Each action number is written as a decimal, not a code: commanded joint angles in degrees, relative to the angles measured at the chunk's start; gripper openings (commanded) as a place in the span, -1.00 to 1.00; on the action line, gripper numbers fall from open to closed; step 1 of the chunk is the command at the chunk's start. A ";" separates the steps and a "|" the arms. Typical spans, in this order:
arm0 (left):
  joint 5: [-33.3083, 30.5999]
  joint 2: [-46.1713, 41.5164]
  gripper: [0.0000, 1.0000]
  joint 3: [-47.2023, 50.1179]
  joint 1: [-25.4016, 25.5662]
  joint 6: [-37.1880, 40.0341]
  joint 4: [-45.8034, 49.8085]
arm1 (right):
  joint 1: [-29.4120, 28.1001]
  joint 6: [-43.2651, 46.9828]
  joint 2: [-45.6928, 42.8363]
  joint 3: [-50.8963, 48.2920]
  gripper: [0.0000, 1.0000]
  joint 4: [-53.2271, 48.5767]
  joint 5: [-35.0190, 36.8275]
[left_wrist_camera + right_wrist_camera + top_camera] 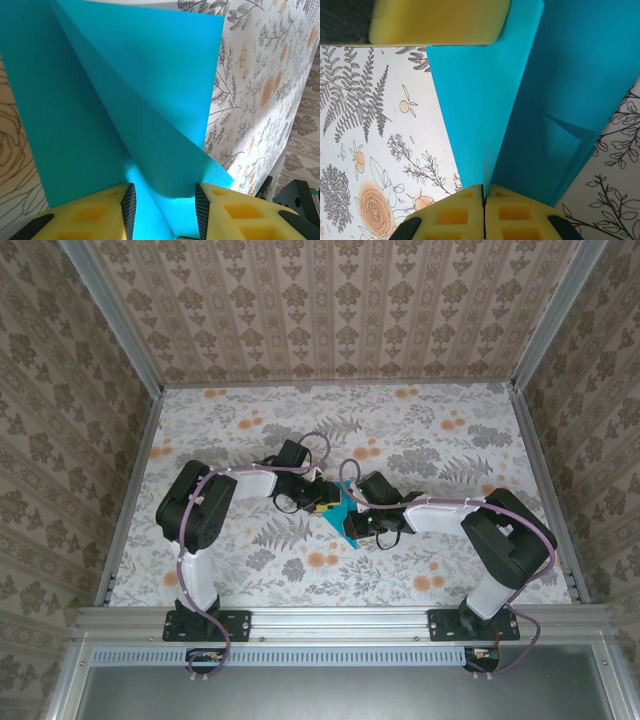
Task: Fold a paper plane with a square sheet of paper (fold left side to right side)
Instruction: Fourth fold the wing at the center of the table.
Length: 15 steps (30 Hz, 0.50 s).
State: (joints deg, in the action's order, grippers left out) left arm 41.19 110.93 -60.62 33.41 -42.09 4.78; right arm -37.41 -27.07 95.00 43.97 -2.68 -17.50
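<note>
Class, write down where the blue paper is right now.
In the top view the folded blue paper is mid-table between the grippers: pinched in the right gripper, with the left gripper open around it.

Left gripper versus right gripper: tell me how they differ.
The left gripper has its jaws apart; the right gripper has them pressed together. The left gripper straddles a loose fold of the blue paper; the right gripper pinches the paper along a crease. Both are yellow and work the same sheet.
</note>
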 commanded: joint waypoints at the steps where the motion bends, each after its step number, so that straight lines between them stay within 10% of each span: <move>1: -1.07 1.63 -0.21 -1.10 0.34 -0.38 2.75 | 0.40 -0.44 0.98 0.50 -0.82 0.41 -1.41; 15: -2.72 1.92 -0.23 -1.07 0.34 0.23 4.71 | 3.74 -1.53 -6.53 -1.83 -0.27 2.41 -4.18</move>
State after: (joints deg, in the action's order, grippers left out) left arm 40.73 111.28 -61.43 33.47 -42.06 6.20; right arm -35.11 -27.94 91.81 43.11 -2.42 -19.33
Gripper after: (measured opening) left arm 0.386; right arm 0.357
